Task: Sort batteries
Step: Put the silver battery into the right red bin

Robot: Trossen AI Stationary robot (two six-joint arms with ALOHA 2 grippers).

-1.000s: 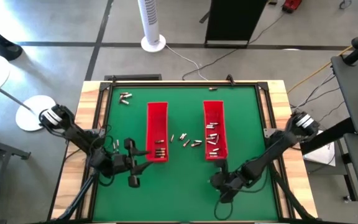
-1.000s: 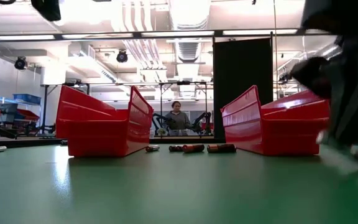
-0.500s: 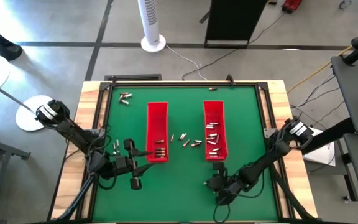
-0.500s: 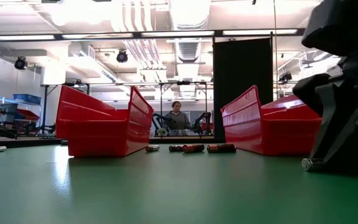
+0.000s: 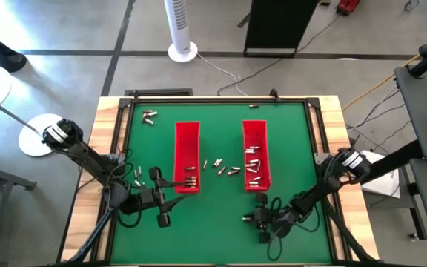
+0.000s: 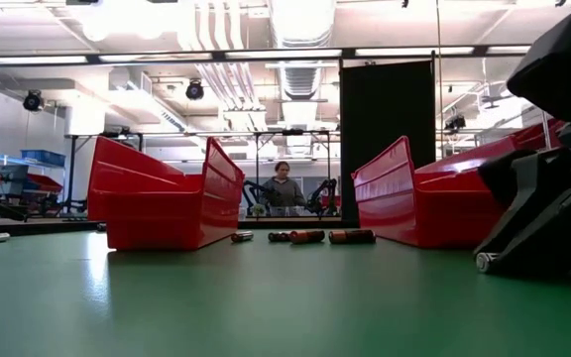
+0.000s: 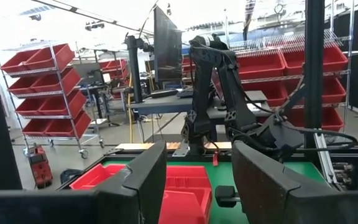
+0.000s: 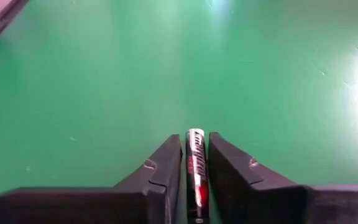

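Note:
Two long red trays, left (image 5: 187,152) and right (image 5: 255,141), stand on the green table. Batteries lie in both trays, and several lie loose between them (image 5: 224,167) (image 6: 305,236). My right gripper (image 8: 196,138) (image 5: 261,222) is low on the mat in front of the right tray. Its fingers are slightly open on either side of one red, white and black battery (image 8: 195,163) that lies on the mat. That battery's end (image 6: 482,261) shows under the gripper. My left gripper (image 7: 197,165) (image 5: 163,200) hovers open and empty by the left tray's near end. My right gripper slants down onto the mat, its fingers (image 8: 166,163) lying along the battery's long sides (image 8: 195,149), one on each side. Only thin dark lines part them from it, and I cannot tell whether they touch. The battery lies flat on the mat.
More batteries lie at the far left corner (image 5: 149,116), and one near the far edge (image 5: 253,105). A raised black frame (image 5: 117,148) rims the mat. Bare green mat (image 5: 213,230) stretches between the two grippers along the near edge. A person (image 6: 284,188) sits far behind the table.
My right gripper has come down onto the mat, tipped less steeply downward and shifted a little toward the near edge. In the low view its fingertip now rests at table level with the battery's end beneath it. The trays and the loose batteries have stayed put.

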